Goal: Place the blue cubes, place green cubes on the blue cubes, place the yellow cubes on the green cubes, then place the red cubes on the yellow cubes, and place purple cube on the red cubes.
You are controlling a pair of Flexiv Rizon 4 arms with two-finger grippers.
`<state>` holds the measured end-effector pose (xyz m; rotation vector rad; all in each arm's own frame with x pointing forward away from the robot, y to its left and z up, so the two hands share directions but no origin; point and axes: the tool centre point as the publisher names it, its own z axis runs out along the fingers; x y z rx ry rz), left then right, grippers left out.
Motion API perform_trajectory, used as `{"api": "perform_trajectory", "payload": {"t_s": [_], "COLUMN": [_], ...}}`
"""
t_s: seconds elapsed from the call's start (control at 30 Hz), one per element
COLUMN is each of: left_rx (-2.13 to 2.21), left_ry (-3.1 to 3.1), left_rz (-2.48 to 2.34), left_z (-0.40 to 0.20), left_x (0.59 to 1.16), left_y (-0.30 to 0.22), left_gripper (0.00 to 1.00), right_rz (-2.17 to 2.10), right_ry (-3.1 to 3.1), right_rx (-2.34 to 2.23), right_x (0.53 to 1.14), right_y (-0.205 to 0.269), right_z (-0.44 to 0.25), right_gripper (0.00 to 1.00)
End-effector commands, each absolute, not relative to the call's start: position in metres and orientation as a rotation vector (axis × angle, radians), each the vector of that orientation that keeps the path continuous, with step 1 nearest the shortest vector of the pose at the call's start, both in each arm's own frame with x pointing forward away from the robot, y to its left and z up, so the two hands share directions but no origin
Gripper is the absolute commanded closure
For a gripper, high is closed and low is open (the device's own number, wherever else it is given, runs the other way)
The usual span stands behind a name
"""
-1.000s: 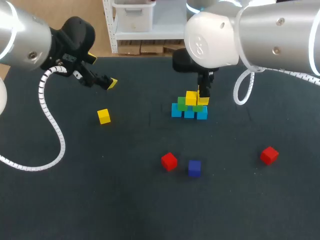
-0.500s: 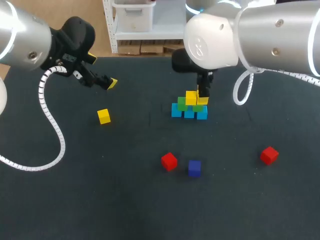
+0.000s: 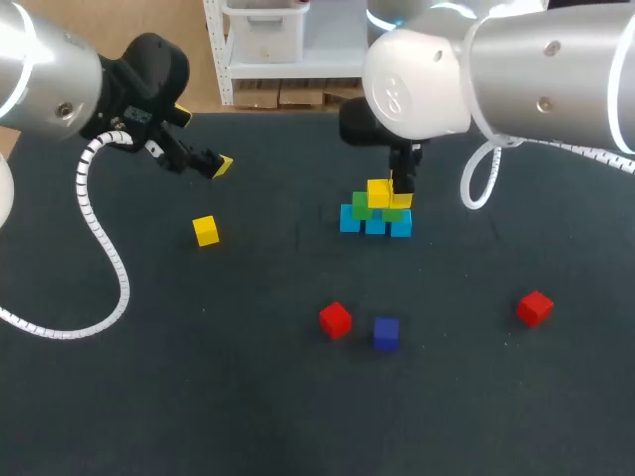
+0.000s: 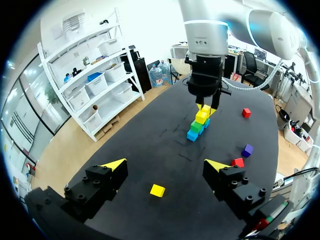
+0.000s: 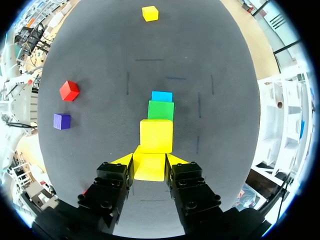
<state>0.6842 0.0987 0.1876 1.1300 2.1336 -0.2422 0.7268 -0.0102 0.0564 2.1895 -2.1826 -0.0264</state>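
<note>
Three light blue cubes (image 3: 375,226) stand in a row at mid-table, with two green cubes (image 3: 362,206) on them. One yellow cube (image 3: 379,192) sits on the green layer. My right gripper (image 3: 403,194) is shut on a second yellow cube (image 5: 150,166), held beside the first (image 5: 156,135) over the right green cube (image 3: 394,213). A loose yellow cube (image 3: 206,230) lies at the left, just ahead of and below my open left gripper (image 4: 165,167), which hovers high at the far left (image 3: 215,165). Two red cubes (image 3: 335,319) (image 3: 534,307) and a purple cube (image 3: 386,333) lie nearer the front.
The black table top (image 3: 248,377) is bare around the loose cubes. My left arm's white coiled cable (image 3: 104,248) hangs over the left side. A white cable loop (image 3: 481,183) hangs from my right arm, right of the stack.
</note>
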Motion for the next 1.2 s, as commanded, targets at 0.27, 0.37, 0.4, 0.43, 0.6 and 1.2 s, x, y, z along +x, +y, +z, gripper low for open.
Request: {"api": "perform_trajectory", "payload": {"t_s": [0.27,0.37,0.4,0.43,0.6,1.2], "left_rx": [1.133,1.133,1.133,1.133,1.133,1.133], "left_ry": [2.129,2.129,2.129,2.129,2.129,2.129], "left_rz": [-0.248,-0.248,-0.248,-0.248,-0.248,-0.248], "left_z": [0.187,0.187,0.187,0.187,0.187,0.187], "left_x": [0.684,0.684,0.684,0.684,0.684,0.684], "left_y": [0.100,0.100,0.100,0.100,0.100,0.100], "left_gripper": [0.00,0.00,0.00,0.00,0.00,0.00], "right_rz": [0.008,0.009,0.010,0.011,-0.008,-0.220], "right_ry": [-2.171,-2.175,-2.175,-2.177,-2.218,-2.723], "right_rx": [2.199,2.193,2.190,2.188,2.178,2.078], "right_x": [0.726,0.727,0.727,0.727,0.728,0.744], "right_y": [-0.011,-0.012,-0.012,-0.012,-0.016,-0.074], "right_z": [0.055,0.055,0.054,0.054,0.060,0.108], "right_gripper": [0.53,0.00,0.00,0.00,0.00,0.00]}}
